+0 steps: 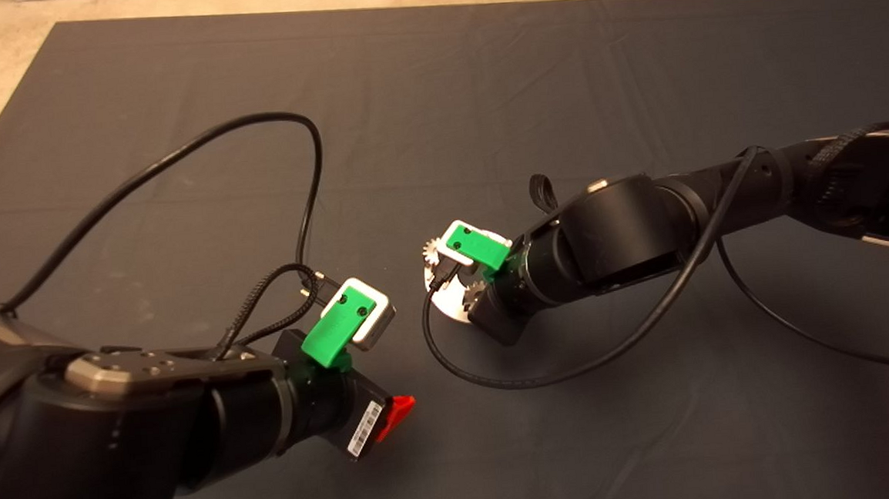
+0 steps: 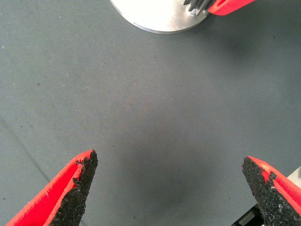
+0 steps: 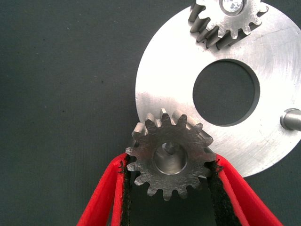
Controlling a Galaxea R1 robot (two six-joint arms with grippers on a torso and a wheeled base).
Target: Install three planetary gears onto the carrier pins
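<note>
My right gripper (image 3: 170, 165) is shut on a planetary gear (image 3: 169, 160), a grey toothed wheel held at the rim of the silver carrier disc (image 3: 164, 80). A pin tip shows inside its bore. A second gear (image 3: 228, 16) sits on another pin across the central hole. One carrier pin (image 3: 291, 117) stands bare. In the head view the right wrist covers most of the disc (image 1: 448, 305), and the seated gear (image 1: 435, 248) peeks out at the disc's far edge. My left gripper (image 2: 169, 160) hangs open over bare mat just short of the disc (image 2: 160, 16).
A black cable (image 1: 499, 377) loops across the mat in front of the disc. Another cable (image 1: 252, 126) arcs high from the left arm. The dark mat (image 1: 481, 85) stretches wide behind both arms, with the floor beyond its far edge.
</note>
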